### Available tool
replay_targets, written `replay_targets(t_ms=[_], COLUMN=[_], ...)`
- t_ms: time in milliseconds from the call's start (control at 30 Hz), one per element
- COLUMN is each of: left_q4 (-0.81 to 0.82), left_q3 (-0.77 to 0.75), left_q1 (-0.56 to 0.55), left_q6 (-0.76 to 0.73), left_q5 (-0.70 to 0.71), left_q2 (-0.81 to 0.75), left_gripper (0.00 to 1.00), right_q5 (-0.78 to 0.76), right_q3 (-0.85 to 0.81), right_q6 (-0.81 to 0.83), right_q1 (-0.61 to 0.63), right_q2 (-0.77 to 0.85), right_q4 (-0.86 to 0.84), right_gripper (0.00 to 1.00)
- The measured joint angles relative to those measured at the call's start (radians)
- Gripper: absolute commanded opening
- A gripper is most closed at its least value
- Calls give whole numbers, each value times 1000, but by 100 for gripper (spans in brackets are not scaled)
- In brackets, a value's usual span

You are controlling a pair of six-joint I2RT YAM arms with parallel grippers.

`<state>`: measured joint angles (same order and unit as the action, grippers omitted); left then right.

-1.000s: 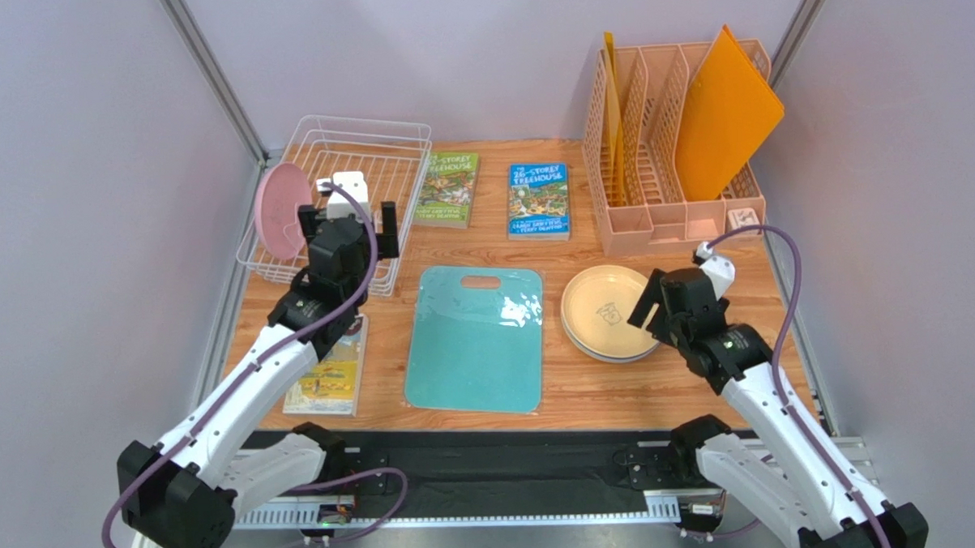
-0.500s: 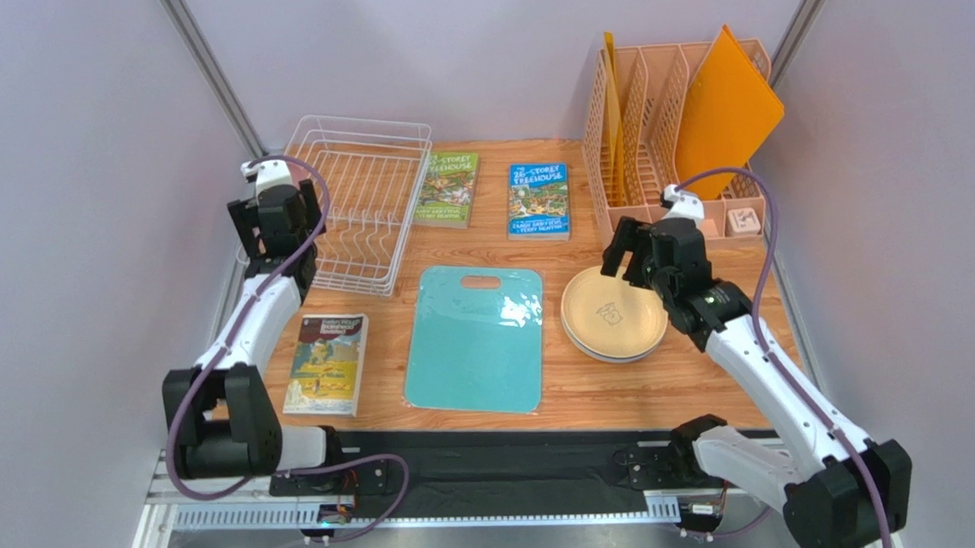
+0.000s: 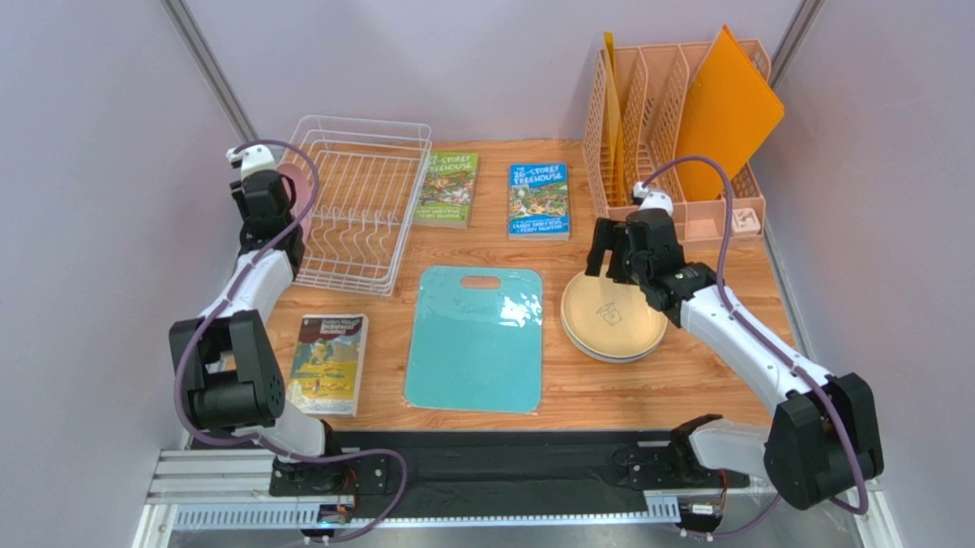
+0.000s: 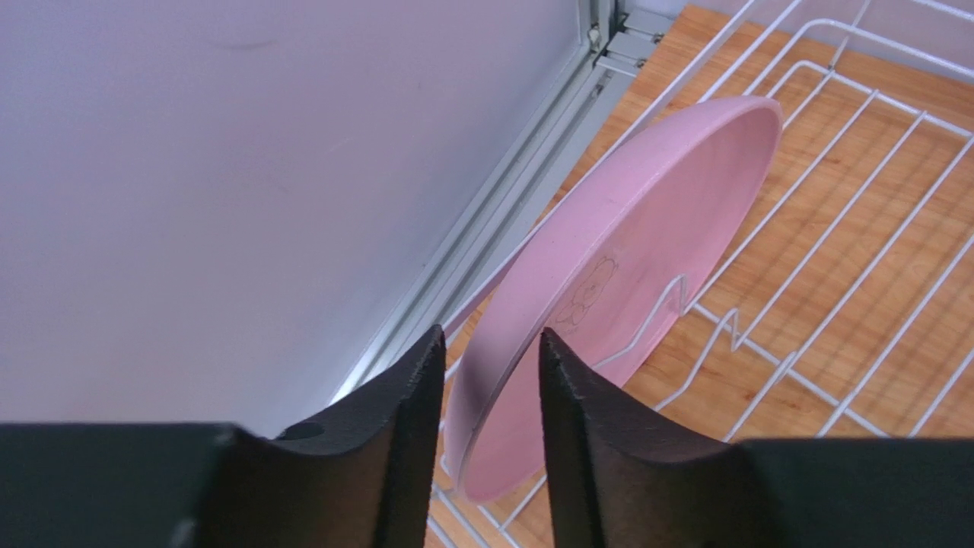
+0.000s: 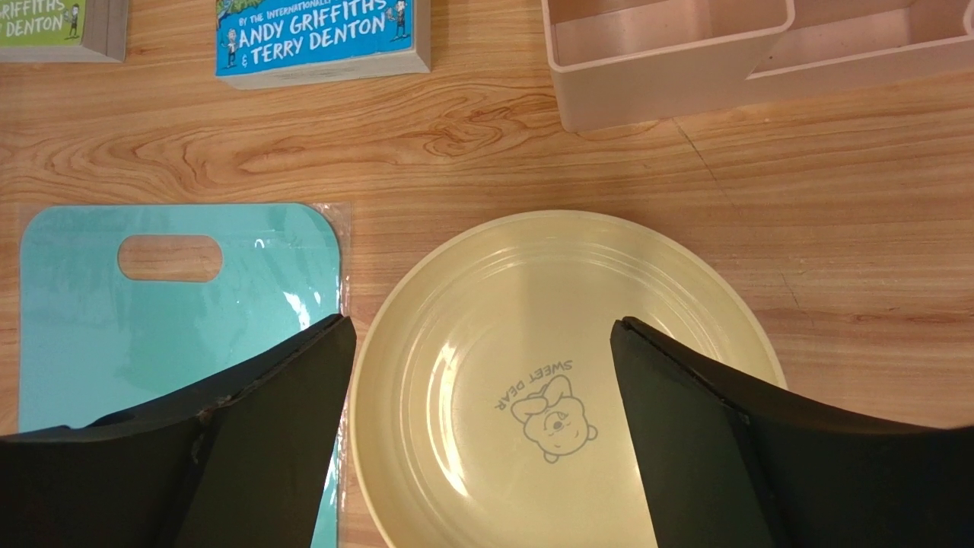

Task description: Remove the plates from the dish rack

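Observation:
A pink plate (image 4: 640, 228) stands on edge at the left side of the white wire dish rack (image 3: 359, 123). In the top view it is partly hidden under my left gripper (image 3: 262, 207). The left gripper (image 4: 489, 333) has its fingers on either side of the plate's rim, half narrowed, with a thin gap still showing at the left finger. My right gripper (image 3: 612, 264) hovers wide open and holds nothing. It is over a stack of tan-yellow plates (image 3: 613, 318) lying flat on the table, and the top plate (image 5: 549, 285) carries a small bear mark.
A teal cutting board (image 3: 476, 338) lies left of the stack. Two books (image 3: 448, 188) (image 3: 539, 199) lie at the back, and a third book (image 3: 329, 362) at the near left. A peach organizer (image 3: 661, 219) with orange boards (image 3: 724, 114) stands back right. The enclosure's frame rail (image 4: 503, 206) runs close along the rack's left.
My left gripper moved from over the rack to its left edge and narrowed around the pink plate's rim. My right gripper moved back and left, to above the plate stack.

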<state>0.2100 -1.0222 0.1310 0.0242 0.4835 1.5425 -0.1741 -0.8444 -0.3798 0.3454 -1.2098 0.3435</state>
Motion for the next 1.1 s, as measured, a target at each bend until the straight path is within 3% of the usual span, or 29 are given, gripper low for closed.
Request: replay_targets(t_ms=[67,100,200,667,933,1100], left_q4=[10,14,15,-34,180,260], left_q3=[0,0,0,6,42,46], left_q1=[0,0,0,-16,-138,-202], left_q6=[-16,-19,-55,-122,-284,-333], left_q5=[0,0,9,34,250,298], left_q2=[5,5,5,-53,-63,-71], left_gripper=[25,13,0,0,0,0], right_q5=[2,3,5,12,13,13], right_q3=[0,0,0,0,0,0], right_q6=[3,3,3,3,3,5], right_q1=[0,0,0,0,0,0], right_q2=[-11,-14,-14,-14,-12,10], right_q4=[-5,-6,-8,-12,-11,-11], right_gripper=[90,90,90,90,91,91])
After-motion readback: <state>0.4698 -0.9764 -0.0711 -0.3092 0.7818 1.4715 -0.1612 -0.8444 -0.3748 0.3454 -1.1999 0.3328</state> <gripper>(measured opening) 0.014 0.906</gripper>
